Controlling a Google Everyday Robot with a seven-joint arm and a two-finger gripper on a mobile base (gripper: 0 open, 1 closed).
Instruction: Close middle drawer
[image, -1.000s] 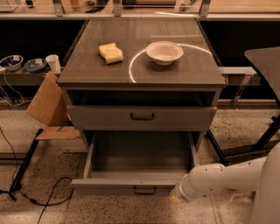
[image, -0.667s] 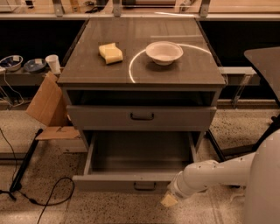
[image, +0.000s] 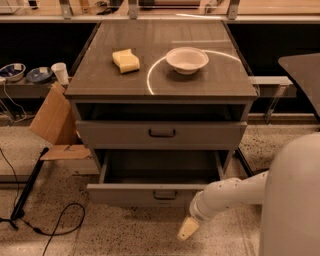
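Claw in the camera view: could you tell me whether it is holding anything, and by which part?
Nothing is held: the claw hangs below the open middle drawer's front, right of its handle, gripping neither.

Light: warm amber cast, moderate level, falling from above.
Glare: thin white arc (image: 149, 80) across bench (image: 210, 82) top, curving past bowl (image: 187, 59).
Shadows: soft patch beneath bowl; middle drawer (image: 150, 194) interior dim toward back; recess under bench top near black; background behind bench dark.
Claw (image: 188, 229): low, below right part of drawer front, over speckled floor (image: 125, 235); evenly lit, pale tan.
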